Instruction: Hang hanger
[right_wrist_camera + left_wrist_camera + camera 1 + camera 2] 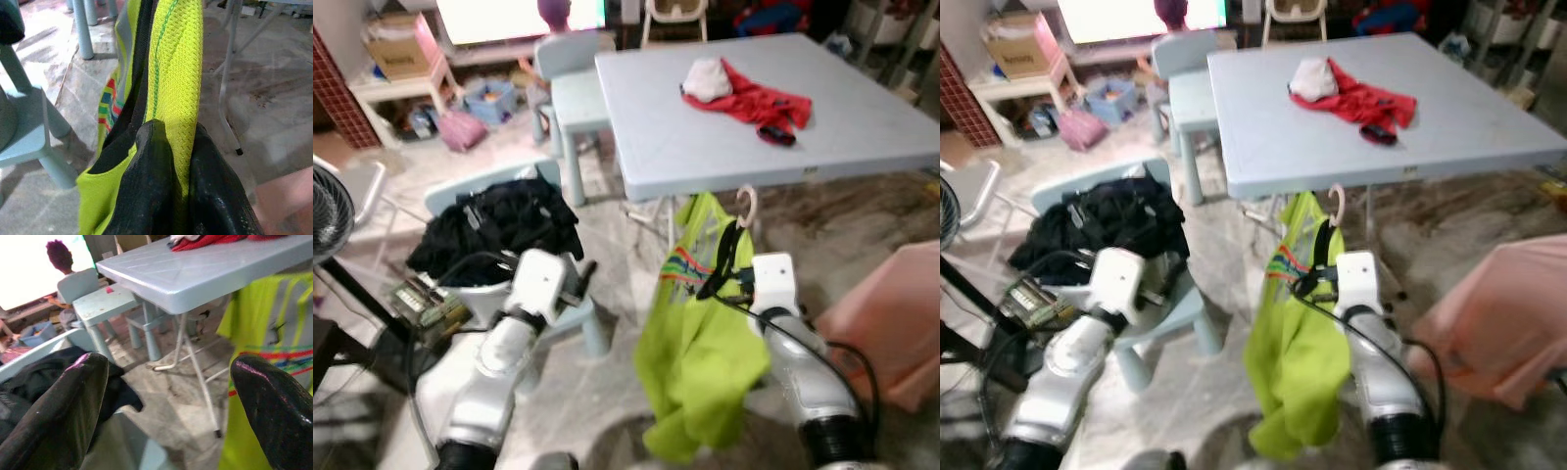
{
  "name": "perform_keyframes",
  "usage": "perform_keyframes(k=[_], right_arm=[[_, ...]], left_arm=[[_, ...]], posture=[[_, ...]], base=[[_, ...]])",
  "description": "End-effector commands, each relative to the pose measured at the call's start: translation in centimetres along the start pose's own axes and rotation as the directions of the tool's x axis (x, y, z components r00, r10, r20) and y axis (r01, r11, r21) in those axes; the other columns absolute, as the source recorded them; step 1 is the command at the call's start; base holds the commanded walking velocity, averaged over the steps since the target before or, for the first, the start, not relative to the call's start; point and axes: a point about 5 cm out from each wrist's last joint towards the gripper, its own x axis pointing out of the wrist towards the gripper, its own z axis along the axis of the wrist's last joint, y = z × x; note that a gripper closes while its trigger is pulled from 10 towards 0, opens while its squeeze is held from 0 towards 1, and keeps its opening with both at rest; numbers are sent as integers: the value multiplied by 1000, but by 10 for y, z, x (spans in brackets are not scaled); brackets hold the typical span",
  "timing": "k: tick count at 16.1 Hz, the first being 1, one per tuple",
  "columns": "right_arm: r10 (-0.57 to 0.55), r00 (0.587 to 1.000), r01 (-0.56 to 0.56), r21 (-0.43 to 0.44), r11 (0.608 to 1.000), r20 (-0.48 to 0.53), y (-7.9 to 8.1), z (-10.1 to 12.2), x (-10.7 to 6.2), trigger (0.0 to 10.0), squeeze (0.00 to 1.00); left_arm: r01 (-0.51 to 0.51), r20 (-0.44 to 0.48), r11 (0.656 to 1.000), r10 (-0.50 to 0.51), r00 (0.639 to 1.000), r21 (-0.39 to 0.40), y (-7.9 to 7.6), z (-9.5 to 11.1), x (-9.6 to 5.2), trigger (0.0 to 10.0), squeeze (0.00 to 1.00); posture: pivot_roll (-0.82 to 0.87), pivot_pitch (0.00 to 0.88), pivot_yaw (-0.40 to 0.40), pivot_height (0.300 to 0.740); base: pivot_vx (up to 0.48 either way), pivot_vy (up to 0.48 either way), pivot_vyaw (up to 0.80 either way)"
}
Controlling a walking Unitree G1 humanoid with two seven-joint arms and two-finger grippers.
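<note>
Counted: one folding table (724,127), one hanger (745,204), one green shirt (700,362), one red garment (754,103), one black clothes pile (499,230), two grippers (720,264) (579,279).

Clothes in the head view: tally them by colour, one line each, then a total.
Lime green shirt, on a hanger, held by the right claw: 1
Red garment on the table: 1
Black clothes pile on the small chair: 1
Pink cloth: 1
Total: 4
</note>
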Motion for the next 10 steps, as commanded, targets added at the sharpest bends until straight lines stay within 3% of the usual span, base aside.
perform_keyframes(k=[1,4,10], right_arm=[[-15,999,13,-44,999,-51,-2,-4,1,10000,0],[-48,994,45,-38,998,-102,-16,-13,-7,10000,0],[90,996,-90,-65,994,-4,-22,-22,-53,10000,0]], left_arm=[[-9,-2,1000,9,1000,16,7,1,-1,10000,0],[-13,-1,1000,13,1000,19,7,1,-1,10000,0],[-26,-6,1000,26,1000,12,11,0,-3,10000,0]], posture=[[-13,6,15,740],[-7,10,13,740],[-24,17,15,740]], base=[[0,-277,0],[0,0,0],[0,0,0]])
